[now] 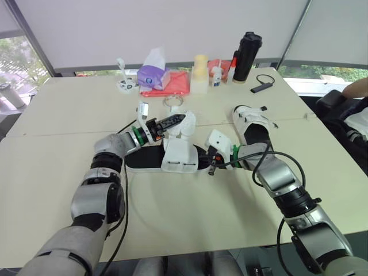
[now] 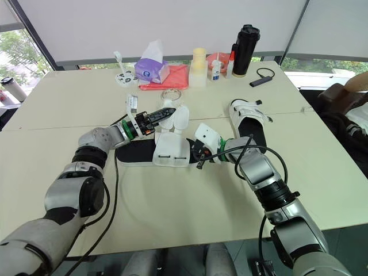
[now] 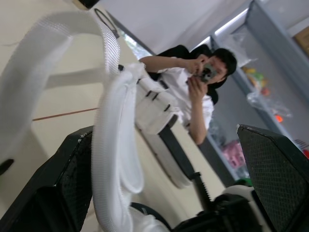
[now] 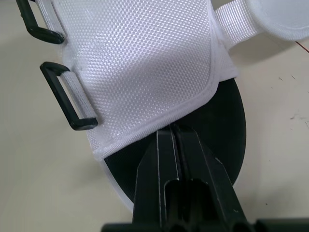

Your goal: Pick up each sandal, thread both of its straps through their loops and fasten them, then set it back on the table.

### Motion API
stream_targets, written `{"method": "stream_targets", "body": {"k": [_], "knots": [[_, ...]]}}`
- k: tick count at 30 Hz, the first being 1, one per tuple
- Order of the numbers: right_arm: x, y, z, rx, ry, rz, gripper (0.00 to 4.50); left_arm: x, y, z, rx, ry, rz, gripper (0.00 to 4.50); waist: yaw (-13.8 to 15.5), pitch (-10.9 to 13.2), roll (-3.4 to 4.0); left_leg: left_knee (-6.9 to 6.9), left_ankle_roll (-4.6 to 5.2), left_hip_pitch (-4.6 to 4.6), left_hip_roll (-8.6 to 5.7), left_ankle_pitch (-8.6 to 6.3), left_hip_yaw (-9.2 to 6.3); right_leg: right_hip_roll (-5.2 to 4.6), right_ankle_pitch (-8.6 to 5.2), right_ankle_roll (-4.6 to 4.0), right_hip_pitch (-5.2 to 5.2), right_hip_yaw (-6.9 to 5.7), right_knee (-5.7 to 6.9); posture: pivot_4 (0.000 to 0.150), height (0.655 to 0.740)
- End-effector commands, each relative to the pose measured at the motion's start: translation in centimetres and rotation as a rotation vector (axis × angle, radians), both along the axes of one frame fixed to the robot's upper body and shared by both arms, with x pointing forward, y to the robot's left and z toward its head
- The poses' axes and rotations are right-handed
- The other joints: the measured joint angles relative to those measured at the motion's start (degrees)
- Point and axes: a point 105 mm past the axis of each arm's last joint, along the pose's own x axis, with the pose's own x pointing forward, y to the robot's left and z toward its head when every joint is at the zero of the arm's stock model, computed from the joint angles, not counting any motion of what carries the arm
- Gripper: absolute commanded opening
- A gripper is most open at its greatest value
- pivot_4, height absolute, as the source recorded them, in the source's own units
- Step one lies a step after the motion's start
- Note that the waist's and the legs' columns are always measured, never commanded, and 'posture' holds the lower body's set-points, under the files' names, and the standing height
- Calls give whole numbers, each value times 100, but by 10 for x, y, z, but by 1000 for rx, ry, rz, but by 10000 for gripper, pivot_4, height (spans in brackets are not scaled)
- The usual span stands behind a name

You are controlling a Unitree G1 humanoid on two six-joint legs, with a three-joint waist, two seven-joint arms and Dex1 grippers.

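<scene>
The sandal [image 1: 179, 156] lay at nine o'clock of the right gripper [image 4: 174, 131], whose fingers met at its upper's edge; the left gripper [image 1: 178, 119], at twelve, gaped around its strap [image 3: 113, 145].

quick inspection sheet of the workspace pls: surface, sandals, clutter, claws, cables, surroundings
surface: beige table, seam running across its middle
job's things: near sandal flat on the table, its black loops empty, white strap raised; far sandal lying beyond the right arm, untouched
clutter: tissue box, red cloth, pale bottle, black bottle at the far side
claws: left claw open around the strap; right claw shut, tips at the near sandal's upper edge
cables: left arm cable hanging; right arm cable looping over the forearm
surroundings: person holding a phone; windows behind
</scene>
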Motion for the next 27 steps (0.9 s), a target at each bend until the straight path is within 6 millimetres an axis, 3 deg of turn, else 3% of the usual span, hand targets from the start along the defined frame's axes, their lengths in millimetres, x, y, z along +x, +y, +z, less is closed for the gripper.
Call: {"method": "stream_targets", "body": {"k": [1,12,27], "knots": [[-1,2,1,-5,-10,8,0,7,1,16,24,-71,27,44706,-1,0,0,0,0,0,0,0,0,0,0,0,0,0,0,1500,7400],[-2,3,0,-3,-13,8,0,18,-4,29,-44,-60,88,44706,-4,0,0,0,0,0,0,0,0,0,0,1,-1,0,2,1500,7400],[-3,2,-1,-4,-14,-4,0,18,-5,67,-282,-68,64,44706,-9,1,-1,0,0,0,0,0,0,0,-1,2,-2,0,6,1500,7400]]}}
